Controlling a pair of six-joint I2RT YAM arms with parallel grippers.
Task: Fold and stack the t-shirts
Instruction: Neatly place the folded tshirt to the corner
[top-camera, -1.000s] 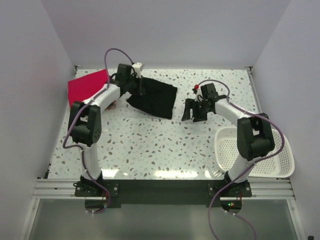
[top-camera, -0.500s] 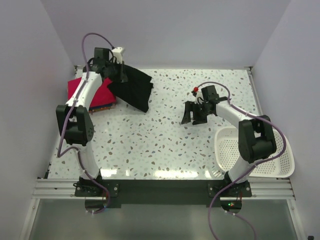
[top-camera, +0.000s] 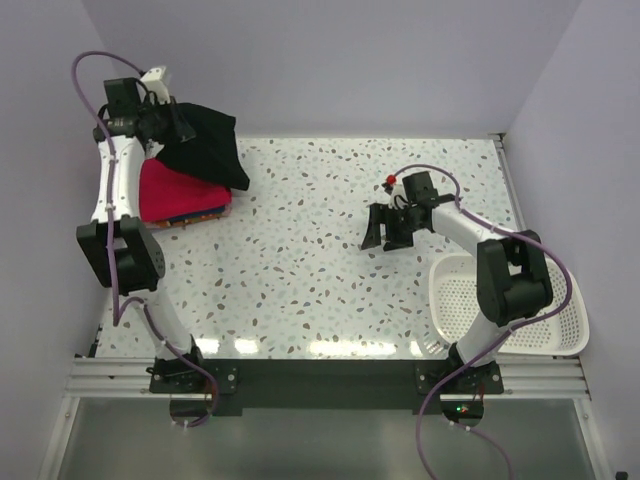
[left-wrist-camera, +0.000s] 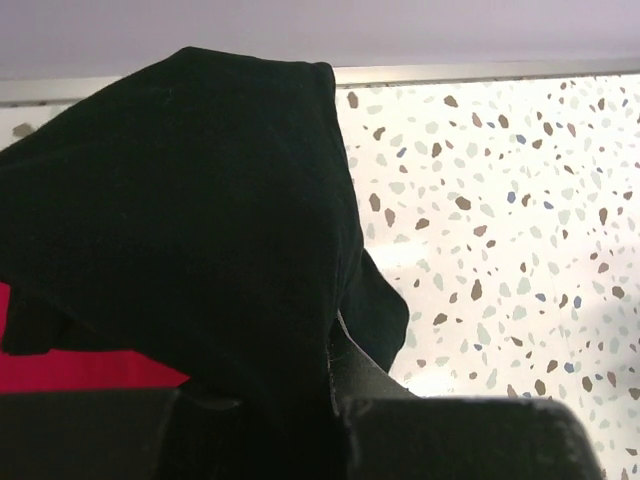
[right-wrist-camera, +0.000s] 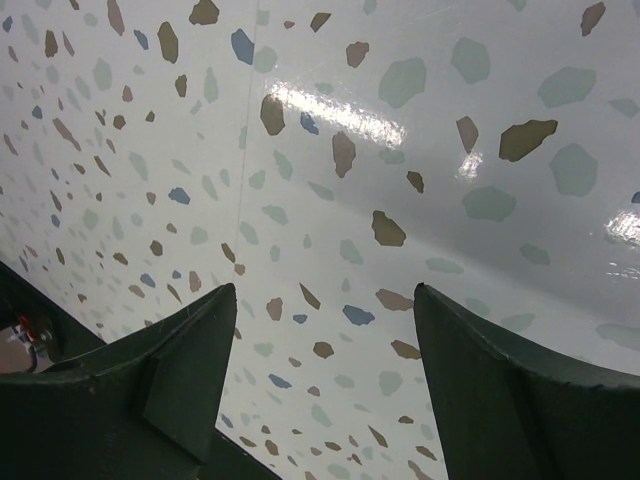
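A folded black t-shirt hangs in the air at the far left corner, with my left gripper shut on its upper edge. It dangles over a folded pinkish-red t-shirt that tops a stack with coloured edges showing below. In the left wrist view the black t-shirt fills most of the frame and partly hides the fingers; a strip of the red t-shirt shows under it. My right gripper hovers low over the table right of centre, open and empty, its fingers wide apart over bare speckled table.
A white plastic mesh basket stands at the near right, beside the right arm's base. The grey back wall and left side wall stand close to the raised left arm. The speckled tabletop spreads between the arms.
My left arm has swung left and risen, carrying the black t-shirt from the table's back middle to above the red stack. The right arm has not moved.
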